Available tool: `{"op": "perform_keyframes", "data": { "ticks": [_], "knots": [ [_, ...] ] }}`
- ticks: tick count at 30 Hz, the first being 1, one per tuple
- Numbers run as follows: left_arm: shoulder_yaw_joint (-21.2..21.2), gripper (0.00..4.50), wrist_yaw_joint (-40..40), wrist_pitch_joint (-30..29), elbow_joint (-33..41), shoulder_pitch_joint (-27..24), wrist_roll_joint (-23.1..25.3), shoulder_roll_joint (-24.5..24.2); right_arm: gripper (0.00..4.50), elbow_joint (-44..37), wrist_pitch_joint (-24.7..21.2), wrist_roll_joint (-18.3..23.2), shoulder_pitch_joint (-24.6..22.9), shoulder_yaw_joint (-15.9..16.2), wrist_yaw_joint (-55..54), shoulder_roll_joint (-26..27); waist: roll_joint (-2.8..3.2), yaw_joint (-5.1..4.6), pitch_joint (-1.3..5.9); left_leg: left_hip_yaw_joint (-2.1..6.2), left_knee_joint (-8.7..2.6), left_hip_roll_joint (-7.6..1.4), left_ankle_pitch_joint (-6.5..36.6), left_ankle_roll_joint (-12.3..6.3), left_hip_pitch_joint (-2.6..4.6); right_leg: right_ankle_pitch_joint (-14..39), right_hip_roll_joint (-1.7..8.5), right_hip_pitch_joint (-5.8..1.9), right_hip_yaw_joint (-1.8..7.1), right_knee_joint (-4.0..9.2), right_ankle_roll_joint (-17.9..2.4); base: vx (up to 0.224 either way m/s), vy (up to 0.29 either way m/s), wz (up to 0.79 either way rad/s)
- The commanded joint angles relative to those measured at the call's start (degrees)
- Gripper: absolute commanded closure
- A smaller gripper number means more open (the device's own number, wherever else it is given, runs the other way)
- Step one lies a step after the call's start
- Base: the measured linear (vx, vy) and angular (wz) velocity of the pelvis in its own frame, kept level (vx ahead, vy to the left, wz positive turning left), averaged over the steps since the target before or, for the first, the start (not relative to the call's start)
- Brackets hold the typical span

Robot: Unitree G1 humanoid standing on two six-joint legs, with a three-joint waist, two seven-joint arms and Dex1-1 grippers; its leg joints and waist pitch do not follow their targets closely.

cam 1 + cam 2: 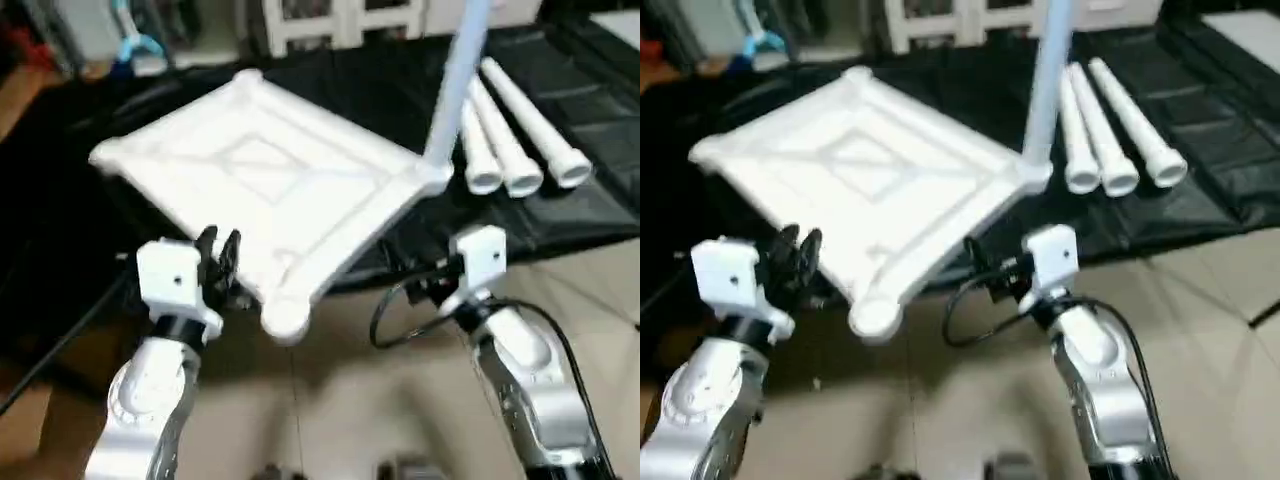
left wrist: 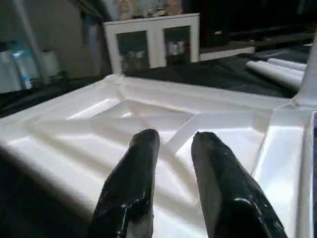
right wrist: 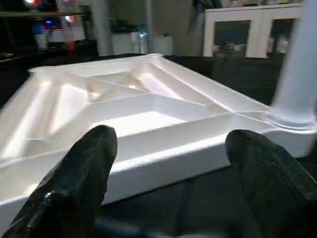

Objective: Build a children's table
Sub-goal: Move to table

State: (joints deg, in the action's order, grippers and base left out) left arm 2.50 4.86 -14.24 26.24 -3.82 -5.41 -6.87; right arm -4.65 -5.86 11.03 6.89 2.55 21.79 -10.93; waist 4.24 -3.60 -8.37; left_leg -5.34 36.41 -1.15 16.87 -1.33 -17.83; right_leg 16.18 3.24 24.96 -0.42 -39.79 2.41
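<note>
The white tabletop (image 1: 260, 180) lies upside down on a black mat, ribbed underside up, its near corner socket (image 1: 285, 318) hanging over the mat's edge. One white leg (image 1: 455, 80) stands upright in the right corner socket. Three loose legs (image 1: 510, 135) lie side by side on the mat to the right. My left gripper (image 1: 218, 248) hovers at the tabletop's near-left edge, open by a narrow gap, nothing between its fingers (image 2: 133, 188). My right gripper (image 3: 168, 144) is wide open, facing the near-right edge just below the rim, apart from it.
The black mat (image 1: 590, 200) covers the work table under the parts and ends in front of my arms, where pale tiles (image 1: 380, 410) show below. A white cabinet (image 1: 330, 20) stands at the back. A black cable (image 1: 385, 320) loops off my right wrist.
</note>
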Motion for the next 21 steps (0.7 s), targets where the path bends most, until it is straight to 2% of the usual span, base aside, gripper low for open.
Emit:
{"op": "perform_keyframes", "data": {
  "ticks": [1,2,3,4,5,6,7,8,9,10,11,12,13,14,15,16,17,18,19,20,21],
  "knots": [
    [0.0,3.10,0.7,-0.6,0.3,-0.4,-0.9,0.0,0.64,-1.5,-0.3,0.5,-0.2,-0.3,0.8,-0.2,-4.17,2.30,3.90,-0.34,2.47,-0.15,11.3,-13.95,-3.39,12.9,6.00,-9.68,9.21,9.58,2.8,0.170,-0.069,0.06],
    [0.0,3.10,0.7,-0.6,0.3,-0.4,-0.9,0.0,0.64,-1.5,-0.3,0.5,-0.2,-0.3,0.8,-0.2,-4.17,2.30,3.90,-0.34,2.47,-0.15,11.3,-13.95,-3.39,12.9,6.00,-9.68,9.21,9.58,2.8,0.188,-0.089,0.11],
    [-1.0,3.10,2.5,-1.3,1.0,-0.2,-3.9,-0.3,0.64,-1.9,-0.5,0.9,-0.5,-0.1,1.6,-0.3,-2.20,2.62,3.53,1.21,6.75,-0.78,1.7,-8.56,-5.70,22.5,8.00,-11.67,11.28,10.35,-5.9,0.205,-0.046,0.13],
    [-1.2,3.10,2.7,-1.4,1.1,-0.2,-4.3,-0.4,0.64,-1.9,-0.5,0.9,-0.6,-0.1,1.7,-0.4,-1.77,2.94,2.77,2.54,7.21,-2.06,-3.4,-6.30,-7.31,14.9,7.73,-11.63,10.78,9.93,-10.7,0.205,-0.046,0.13],
    [-1.8,3.10,6.4,-2.5,2.2,-0.6,-7.8,-2.3,0.64,-2.1,-0.5,1.1,-0.9,0.1,2.2,-0.5,-1.44,3.36,3.16,3.04,6.97,-2.93,-6.0,-5.20,-7.87,6.9,7.92,-11.88,10.75,9.61,-13.8,0.181,0.000,0.07],
    [-2.4,3.10,13.7,-5.8,4.8,-1.9,-14.0,-6.3,0.64,-2.3,-0.7,1.6,-1.2,0.3,3.0,-1.0,-0.85,3.87,3.40,3.59,3.99,-4.50,-13.8,-3.60,-8.61,-9.7,6.42,-11.31,7.78,7.53,-17.5,0.164,0.019,-0.05],
    [-2.4,3.10,16.6,-7.5,6.0,-2.6,-16.4,-8.1,0.64,-2.3,-0.8,1.8,-1.2,0.4,3.4,-1.2,0.97,4.67,4.73,3.25,-1.59,-5.62,-27.3,-3.32,-7.53,-25.9,1.21,-9.40,3.02,3.41,-13.9,0.164,0.019,-0.05],
    [-2.4,3.10,16.6,-7.5,6.0,-2.6,-16.4,-8.1,0.64,-2.3,-0.8,1.8,-1.2,0.4,3.4,-1.2,0.97,4.67,4.73,3.25,-1.59,-5.62,-27.3,-3.32,-7.53,-25.9,1.21,-9.40,3.02,3.41,-13.9,0.057,0.001,-0.07],
    [-2.8,3.10,22.1,-9.7,8.7,-4.7,-21.3,-11.7,0.64,-2.2,-0.9,2.0,-1.1,0.5,3.9,-1.5,4.39,2.98,5.27,9.16,-2.50,-15.17,-43.0,-11.38,-1.57,-17.5,0.52,-2.31,1.55,-0.43,-6.2,0.000,0.000,0.00],
    [-3.3,3.10,24.4,-11.0,9.9,-5.9,-23.7,-13.5,0.64,-2.2,-1.0,2.2,-1.0,0.4,4.1,-1.6,4.06,3.94,5.69,10.43,-1.51,-15.96,-59.4,-10.81,-0.20,-11.6,2.49,-1.37,2.85,-0.08,-5.3,0.000,0.000,0.00],
    [-3.8,3.10,26.9,-12.1,10.9,-7.3,-25.4,-15.7,0.64,-2.2,-1.2,2.5,-0.9,0.5,4.6,-1.9,3.81,4.22,5.76,9.23,-2.10,-14.58,-59.8,-9.16,-0.96,-12.0,2.17,-2.11,2.45,0.74,-4.5,0.068,0.109,-0.02],
    [-4.4,3.10,28.6,-13.4,11.5,-8.4,-26.5,-17.4,0.64,-2.3,-1.4,2.8,-0.9,0.7,5.3,-2.2,3.27,5.06,5.65,6.88,-3.17,-11.34,-50.6,-5.81,-2.39,-13.0,1.32,-3.17,1.60,2.56,-4.6,0.013,0.077,-0.02],
    [-4.8,3.10,31.1,-14.3,11.6,-9.8,-26.5,-20.1,0.64,-2.5,-1.7,3.4,-1.1,1.0,7.1,-3.1,3.21,5.21,5.47,5.81,-3.29,-10.01,-42.6,-4.32,-3.10,-12.7,1.63,-3.55,1.46,3.61,-6.1,0.013,0.077,-0.02],
    [-4.8,3.10,31.1,-14.3,11.6,-9.8,-26.5,-20.1,0.64,-2.5,-1.7,3.4,-1.1,1.0,7.1,-3.1,2.12,5.75,5.35,3.63,-2.97,-7.76,-22.7,-2.52,-4.37,-11.8,3.40,-4.14,2.30,5.72,-8.6,0.000,0.000,0.00],
    [-4.8,3.10,31.1,-14.3,11.6,-9.8,-26.5,-20.1,0.64,-2.5,-1.7,3.4,-1.1,1.0,7.1,-3.1,1.61,5.99,4.77,2.54,-3.84,-7.74,-5.9,-1.78,-5.43,-6.5,5.43,-5.47,3.30,6.93,-11.1,-0.065,0.004,0.08],
    [-4.8,3.10,33.0,-15.5,11.4,-10.8,-25.8,-23.0,0.64,-2.8,-1.9,3.7,-1.3,1.4,8.9,-4.1,1.30,6.43,4.43,1.97,-4.47,-8.69,3.4,-1.48,-4.70,1.2,5.69,-5.04,3.60,7.84,-12.8,-0.065,0.004,0.08],
    [-4.4,3.10,35.3,-17.5,11.1,-11.5,-26.0,-26.8,0.64,-3.0,-2.1,4.1,-1.5,1.6,10.9,-5.2,1.87,6.42,4.25,1.88,-4.75,-9.12,6.4,-1.15,-4.42,5.2,5.52,-4.71,3.52,7.78,-13.6,-0.080,-0.002,0.14],
    [-4.4,3.10,36.2,-18.5,11.2,-11.6,-26.7,-28.3,0.64,-3.0,-2.2,4.3,-1.6,1.5,11.5,-5.6,2.04,5.93,3.36,1.51,-5.83,-9.69,12.7,0.33,-4.66,14.9,4.99,-4.32,3.03,7.84,-13.7,-0.078,0.012,0.02],
    [-4.4,3.10,37.2,-20.0,11.3,-11.8,-28.0,-29.6,0.64,-3.0,-2.2,4.5,-1.6,1.2,11.9,-6.0,1.92,5.66,2.99,1.40,-6.40,-9.83,16.3,1.63,-4.70,19.5,4.64,-4.12,2.80,7.89,-13.1,-0.078,0.012,0.02],
    [-4.4,3.10,37.2,-20.0,11.3,-11.8,-28.0,-29.6,0.64,-3.0,-2.2,4.5,-1.6,1.2,11.9,-6.0,2.18,5.51,2.72,1.58,-7.05,-10.02,23.7,4.62,-4.09,26.3,4.54,-3.50,2.58,8.07,-11.6,-0.076,0.035,-0.07],
    [-4.5,3.10,37.7,-21.1,11.5,-11.9,-29.1,-30.6,0.64,-3.0,-2.2,4.7,-1.5,1.1,12.1,-6.3,2.04,5.38,2.70,1.73,-7.21,-10.02,28.5,6.63,-3.58,29.4,4.91,-3.06,2.53,8.53,-10.1,-0.082,0.039,-0.06]
  ]
}}
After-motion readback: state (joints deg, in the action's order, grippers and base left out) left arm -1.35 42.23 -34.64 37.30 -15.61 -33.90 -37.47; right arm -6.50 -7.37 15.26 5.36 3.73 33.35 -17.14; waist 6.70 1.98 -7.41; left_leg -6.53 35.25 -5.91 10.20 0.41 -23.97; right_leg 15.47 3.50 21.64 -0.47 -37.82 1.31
